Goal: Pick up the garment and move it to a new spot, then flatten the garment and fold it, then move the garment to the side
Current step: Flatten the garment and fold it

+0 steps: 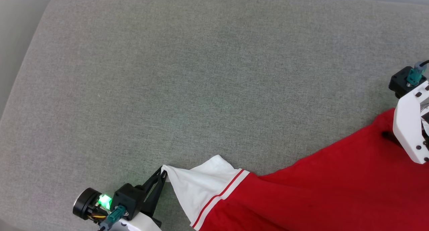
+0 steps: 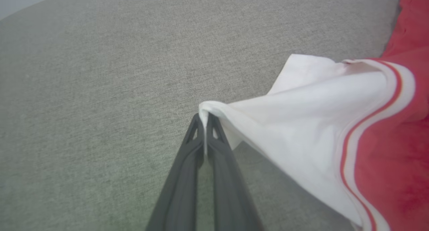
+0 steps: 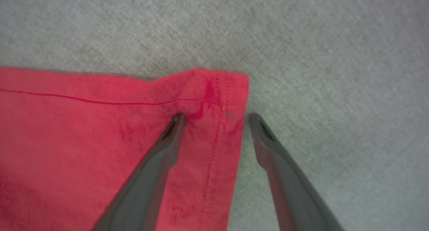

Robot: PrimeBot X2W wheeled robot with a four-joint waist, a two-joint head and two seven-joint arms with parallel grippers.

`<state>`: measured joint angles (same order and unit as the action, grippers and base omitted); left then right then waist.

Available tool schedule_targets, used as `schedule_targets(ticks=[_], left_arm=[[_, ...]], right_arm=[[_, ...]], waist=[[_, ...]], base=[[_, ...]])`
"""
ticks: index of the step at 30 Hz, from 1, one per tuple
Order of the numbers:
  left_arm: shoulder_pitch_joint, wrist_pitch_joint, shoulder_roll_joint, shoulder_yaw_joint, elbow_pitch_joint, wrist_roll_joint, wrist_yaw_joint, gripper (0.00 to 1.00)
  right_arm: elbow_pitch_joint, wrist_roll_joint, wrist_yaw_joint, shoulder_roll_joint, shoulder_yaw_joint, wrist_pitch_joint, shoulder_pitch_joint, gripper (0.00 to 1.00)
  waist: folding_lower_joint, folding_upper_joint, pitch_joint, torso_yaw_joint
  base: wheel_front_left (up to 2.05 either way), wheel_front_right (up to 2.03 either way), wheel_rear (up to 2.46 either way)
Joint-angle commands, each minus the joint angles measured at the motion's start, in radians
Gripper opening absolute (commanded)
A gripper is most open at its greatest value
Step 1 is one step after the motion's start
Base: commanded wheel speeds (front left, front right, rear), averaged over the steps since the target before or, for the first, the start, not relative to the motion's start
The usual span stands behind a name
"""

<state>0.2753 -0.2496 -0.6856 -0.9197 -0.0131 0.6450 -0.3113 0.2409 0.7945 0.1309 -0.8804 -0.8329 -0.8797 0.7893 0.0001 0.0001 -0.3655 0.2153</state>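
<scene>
Garment (image 1: 335,190): solid red body, hem stitched in matching red.
Sleeve (image 1: 197,187): plain white. Stripe trim (image 1: 221,195) at its join with the red: a white band with one thin red line.
Fabric surface (image 1: 201,73) under the garment: heathered grey weave, no pattern.
Left gripper (image 1: 163,173): black, with a green light (image 1: 105,201) and a teal connector (image 1: 115,213).
Right gripper (image 3: 217,119): dark grey fingers.

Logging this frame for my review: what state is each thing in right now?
red T-shirt, unfolded, spread across the grey upholstered surface
white sleeve, pulled out taut, tip pinched
left gripper, shut on the sleeve tip
right gripper, open, astride the red hem corner, one finger over cloth, one beside it
</scene>
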Motion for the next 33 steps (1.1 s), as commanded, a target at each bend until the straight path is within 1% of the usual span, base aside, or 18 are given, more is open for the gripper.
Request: schedule_targets(ticks=[1, 4, 5, 6, 10, 14, 18, 21, 24, 29, 33], left_arm=[[0.008, -0.004, 0.002, 0.004, -0.006, -0.008, -0.001, 0.0], [0.01, -0.007, 0.013, 0.003, -0.014, -0.009, 0.003, 0.0], [0.011, -0.008, 0.016, 0.004, -0.019, -0.008, 0.006, 0.0], [0.009, -0.008, 0.018, 0.004, -0.023, -0.006, 0.007, 0.0], [-0.005, -0.008, 0.015, 0.005, -0.041, 0.003, 0.014, 0.0], [-0.021, -0.009, 0.009, 0.002, -0.056, 0.008, 0.02, 0.0], [-0.027, -0.006, -0.005, 0.002, -0.063, 0.016, 0.024, 0.0], [-0.023, -0.006, -0.025, 0.016, -0.062, 0.015, 0.012, 0.0], [0.009, 0.005, -0.042, 0.02, -0.044, 0.006, 0.02, 0.0], [0.092, 0.042, -0.063, 0.031, -0.018, -0.021, 0.041, 0.0], [0.187, 0.068, -0.067, 0.047, -0.015, -0.036, 0.07, 0.0]], right_arm=[[0.011, 0.007, 0.0, 0.011, -0.024, 0.006, -0.002, 1.0], [0.025, 0.033, 0.0, 0.017, -0.075, 0.017, -0.031, 1.0], [0.024, 0.037, 0.0, 0.015, -0.094, 0.021, -0.036, 0.31], [0.019, 0.042, 0.001, 0.011, -0.112, 0.031, -0.038, 0.0], [0.022, 0.051, 0.001, -0.007, -0.131, 0.112, -0.016, 0.0], [0.024, 0.063, 0.0, -0.003, -0.146, 0.205, 0.005, 0.0], [0.01, 0.07, 0.0, -0.011, -0.17, 0.305, 0.005, 0.0], [0.002, 0.075, -0.001, -0.024, -0.173, 0.385, -0.006, 0.0], [-0.016, 0.082, 0.0, -0.045, -0.176, 0.434, -0.023, 0.0], [-0.052, 0.077, -0.001, -0.062, -0.143, 0.499, -0.014, 0.0], [-0.051, 0.064, -0.001, -0.047, -0.08, 0.545, 0.014, 0.0]], waist=[[-0.0001, -0.0001, -0.006, 0.005], [-0.0001, -0.0001, -0.009, 0.007], [-0.0001, -0.0001, -0.007, 0.007], [-0.0001, -0.0001, -0.001, 0.004], [-0.0001, -0.0001, 0.037, -0.01], [-0.0001, -0.0001, 0.106, -0.035], [-0.0001, -0.0001, 0.187, -0.064], [-0.0001, -0.0001, 0.248, -0.085], [-0.0001, -0.0001, 0.3, -0.099], [-0.0001, -0.0001, 0.354, -0.133], [-0.0001, -0.0001, 0.372, -0.157]], base=[[0.0, 0.0, 0.0], [0.0, 0.0, 0.0], [0.0, 0.0, 0.0], [0.0, 0.0, 0.0], [0.0, 0.0, 0.0], [0.0, 0.0, 0.0], [0.0, 0.0, 0.0], [0.0, 0.0, 0.0], [0.0, 0.0, 0.0], [0.0, 0.0, 0.0], [0.0, 0.0, 0.0]])
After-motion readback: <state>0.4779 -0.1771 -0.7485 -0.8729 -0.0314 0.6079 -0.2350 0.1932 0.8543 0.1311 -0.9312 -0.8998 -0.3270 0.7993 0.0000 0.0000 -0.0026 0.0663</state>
